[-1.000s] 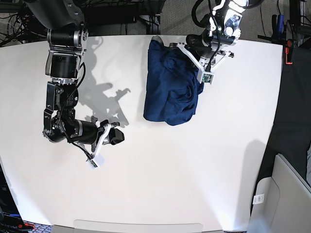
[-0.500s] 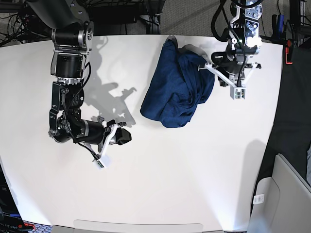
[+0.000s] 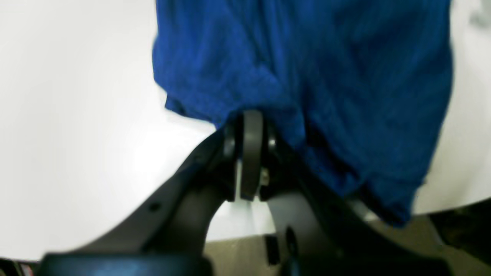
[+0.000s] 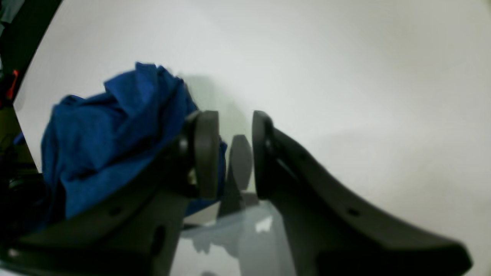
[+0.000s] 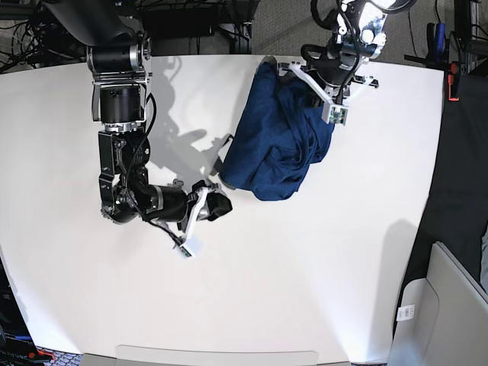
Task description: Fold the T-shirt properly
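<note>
While bunched T-shirt (image 5: 278, 141) on white table (image 5: 320, 259), no obstacles.

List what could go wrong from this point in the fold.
The left gripper is shut and empty above the T-shirt, which lies bunched in a heap, so pulling may drag the whole pile instead of spreading one layer. The right gripper is open beside the heap's edge and might close on several folds at once. The shirt sits close to the table far edge and could slide off.
</note>
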